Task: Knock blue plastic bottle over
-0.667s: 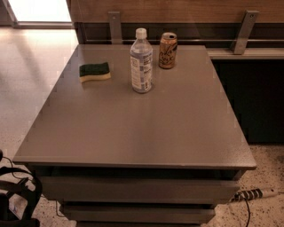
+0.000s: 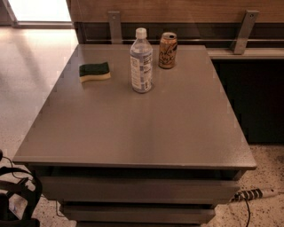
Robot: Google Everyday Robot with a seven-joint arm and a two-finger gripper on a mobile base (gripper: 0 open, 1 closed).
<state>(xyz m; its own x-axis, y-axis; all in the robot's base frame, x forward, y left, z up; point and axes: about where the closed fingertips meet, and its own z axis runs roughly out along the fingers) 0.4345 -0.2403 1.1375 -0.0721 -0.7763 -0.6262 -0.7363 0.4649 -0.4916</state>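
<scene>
- A clear, bluish-tinted plastic water bottle (image 2: 141, 62) with a white screw cap and a white printed label is seen standing upright on a flat, grey, rectangular table (image 2: 133, 133).
- The bottle is placed towards the far edge of the table top, roughly midway between its left and right sides.
- A shorter gold-brown drink can (image 2: 167, 50) is set upright just beside the bottle, behind it and to its right; the two are not touching.
- A rectangular sponge (image 2: 94, 71) with a dark green top and a yellow underside is laid flat to the left of the bottle, apart from it, near the table's left edge.
- The gripper (image 2: 15, 195) is out of view; some other object is shown as a dark, curved shape in the lower left corner of the view, below the near left corner of the table and well apart from the bottle.
- Whether the gripper is wide or narrow cannot be told, and nothing is seen held in it.
- A brown wooden panel (image 2: 177, 9) is seen behind the table, with two grey metal brackets (image 2: 114, 25) fixed against it.
- A pale, striped power strip (image 2: 255, 193) with a dark cable is seen lying on the speckled floor (image 2: 270, 177) at the lower right, beside the table's base.
</scene>
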